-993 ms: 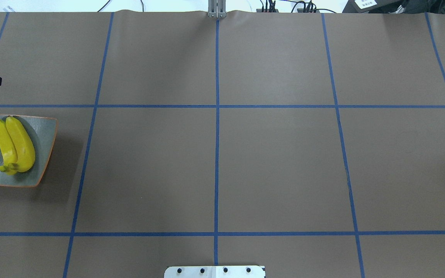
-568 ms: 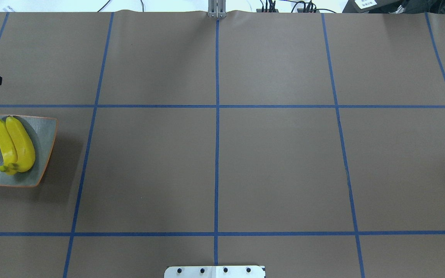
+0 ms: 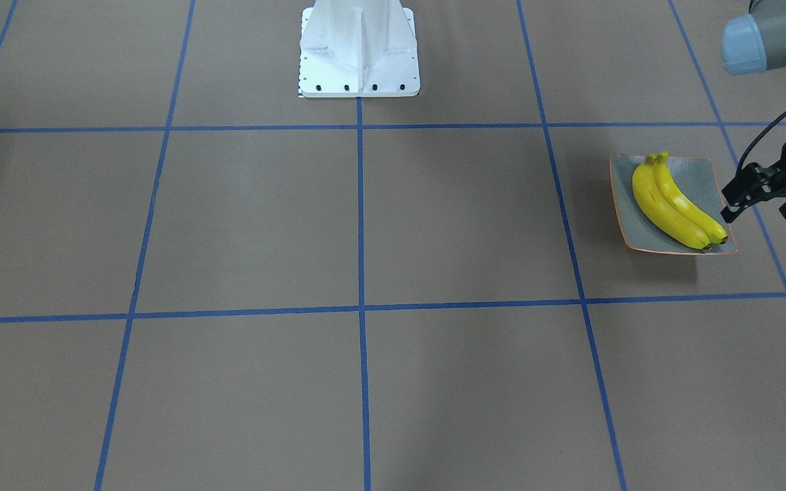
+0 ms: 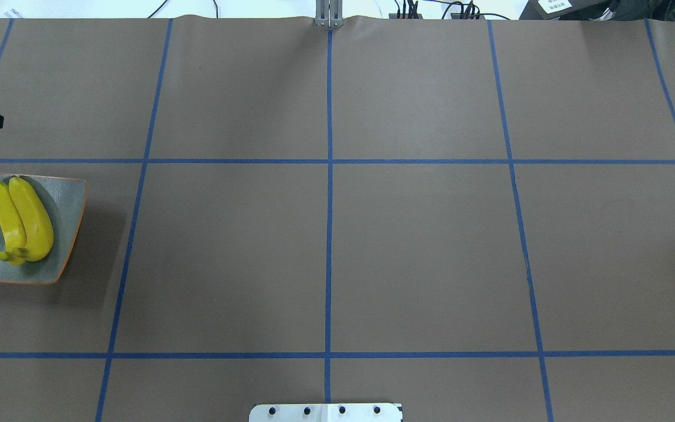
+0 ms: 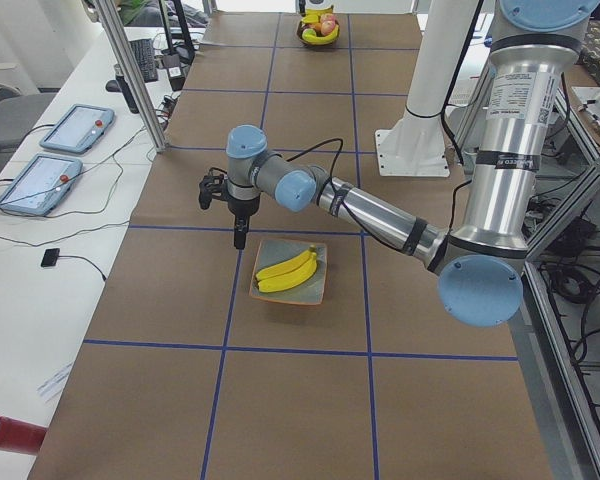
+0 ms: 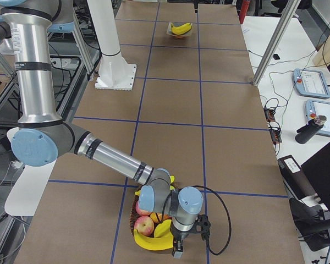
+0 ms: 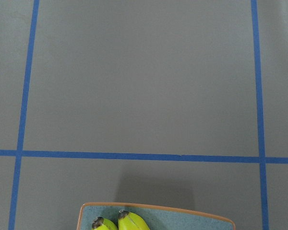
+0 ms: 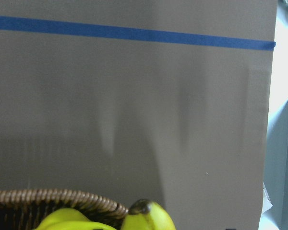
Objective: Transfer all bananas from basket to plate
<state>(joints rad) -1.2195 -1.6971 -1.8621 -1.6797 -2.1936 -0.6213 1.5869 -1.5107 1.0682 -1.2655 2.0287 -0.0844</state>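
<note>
The plate (image 3: 710, 179), a grey-green square with an orange rim, holds two yellow bananas (image 3: 673, 203) side by side; it also shows in the overhead view (image 4: 68, 202). My left gripper (image 3: 757, 214) hangs above the table at the plate's edge, empty, its fingers apart. The woven basket (image 6: 136, 215) at the table's other end holds more bananas (image 6: 152, 242) and red apples (image 6: 146, 225). My right gripper (image 6: 177, 252) points down at the basket's rim; it is open, but I cannot tell whether it is starting to close. The right wrist view shows the basket's rim (image 8: 57, 196) and a banana tip (image 8: 148, 216).
The robot's white base (image 3: 359, 48) stands at the table's middle edge. Blue tape lines divide the brown table into squares. Tablets and cables lie on a side bench (image 5: 60, 160). The basket sits near the table's end edge (image 8: 271, 120).
</note>
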